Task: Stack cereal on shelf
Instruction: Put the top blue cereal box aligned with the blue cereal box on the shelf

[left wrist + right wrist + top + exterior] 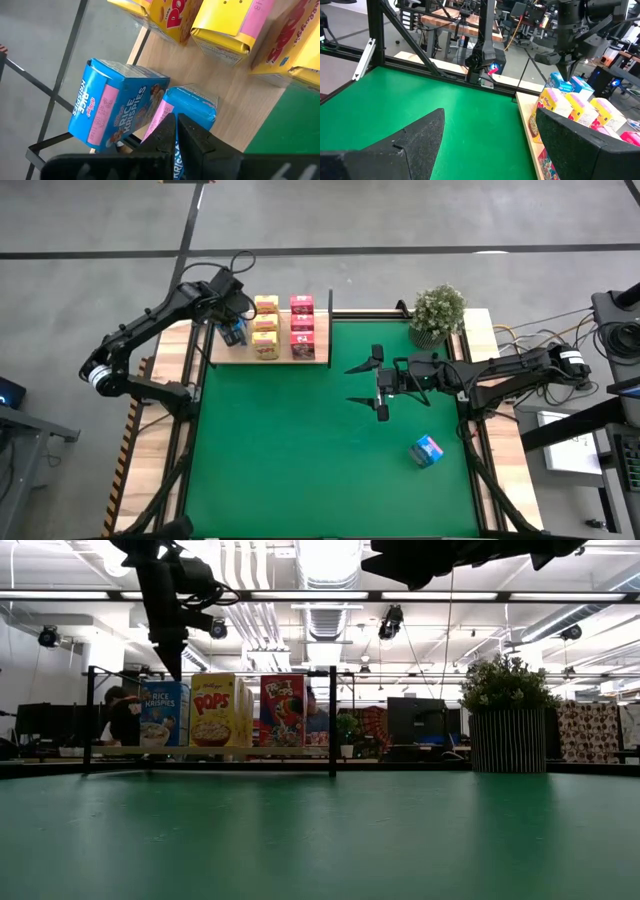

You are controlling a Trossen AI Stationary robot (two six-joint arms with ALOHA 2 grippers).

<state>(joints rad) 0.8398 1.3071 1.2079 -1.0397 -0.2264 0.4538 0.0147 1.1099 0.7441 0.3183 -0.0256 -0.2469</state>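
Note:
The light-wood shelf (pixel 222 352) stands at the mat's far left with black posts (pixel 332 720). On it stand yellow boxes (pixel 265 326), pink boxes (pixel 302 326) and two blue Rice Krispies boxes (pixel 120 105) (pixel 192 102) at its left end. My left gripper (pixel 176 131) is shut, pointing down right over the blue boxes (pixel 163 712). A third blue box (pixel 427 450) lies on the green mat at the near right. My right gripper (pixel 362 383) is wide open and empty over the mat's middle. My left gripper's shut fingertips (pixel 170 125) stand at the top of the nearer blue box (pixel 192 100), coming from above and pointing down. I cannot tell whether they touch it. The box stands on the shelf.
A potted plant (pixel 438 312) stands at the mat's far right corner. The green mat (pixel 300 460) lies open in front of the shelf. The table's black frame posts (pixel 380 35) run along its edges.

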